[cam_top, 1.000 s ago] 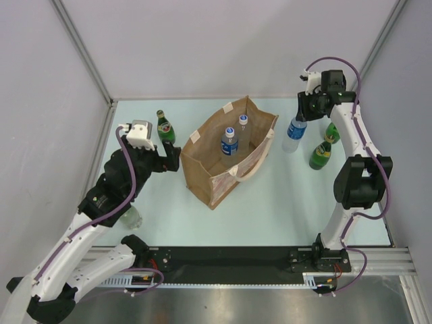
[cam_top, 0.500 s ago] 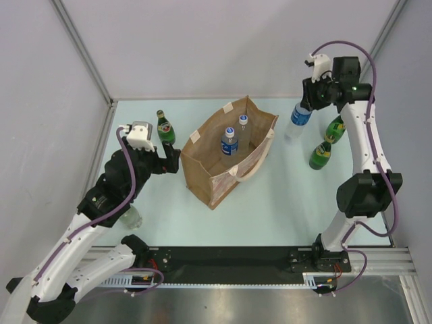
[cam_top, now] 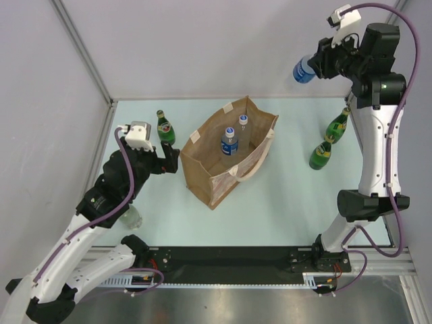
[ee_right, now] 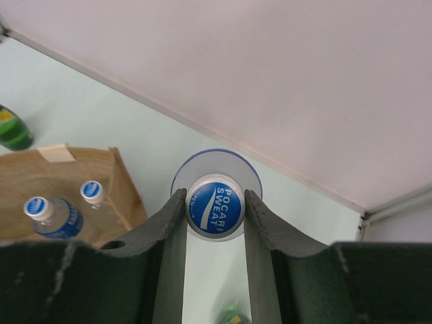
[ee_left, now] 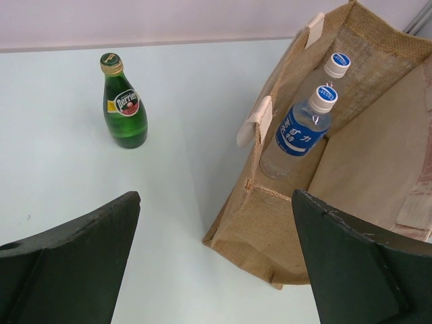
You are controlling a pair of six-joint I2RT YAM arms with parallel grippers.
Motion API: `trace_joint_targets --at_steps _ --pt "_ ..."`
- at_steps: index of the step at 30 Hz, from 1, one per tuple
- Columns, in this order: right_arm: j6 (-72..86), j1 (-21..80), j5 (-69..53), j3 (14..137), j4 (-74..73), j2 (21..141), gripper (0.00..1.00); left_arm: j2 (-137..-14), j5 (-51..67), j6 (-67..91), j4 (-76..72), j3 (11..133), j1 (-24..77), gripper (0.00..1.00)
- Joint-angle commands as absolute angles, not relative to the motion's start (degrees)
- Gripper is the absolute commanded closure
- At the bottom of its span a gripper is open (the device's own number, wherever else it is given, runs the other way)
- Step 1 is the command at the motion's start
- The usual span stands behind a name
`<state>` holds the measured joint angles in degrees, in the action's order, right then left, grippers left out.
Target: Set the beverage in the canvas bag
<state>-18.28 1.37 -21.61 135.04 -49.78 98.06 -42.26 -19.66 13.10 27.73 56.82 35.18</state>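
Right pincer (ee_right: 214, 202) tight on airborne beverage (cam_top: 303, 70); left pincer (ee_left: 214, 202) spread beside canvas bag (ee_left: 270, 246), two bottles (ee_left: 302, 127) inside.

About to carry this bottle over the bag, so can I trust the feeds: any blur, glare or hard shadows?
Top external: even light, soft shadows by the canvas bag, glare on the metal strip below. Left wrist: sharp, the Perrier bottle label reads cleanly. Right wrist: the Pocari Sweat bottle cap is crisp; the fingers beside it are dark.
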Motion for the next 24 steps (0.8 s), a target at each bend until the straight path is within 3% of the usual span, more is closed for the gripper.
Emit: trace_joint_targets --at_steps 1,24 --pt "-14.86 4.65 -26.98 139.48 -38.50 93.96 1.00 -41.31 -20.65 14.32 27.95 59.06 34.72 0.00" --pt "-11.43 12.74 -39.72 132.19 -38.41 89.30 1.00 -37.88 -21.45 15.91 29.62 57.75 34.72 0.00"
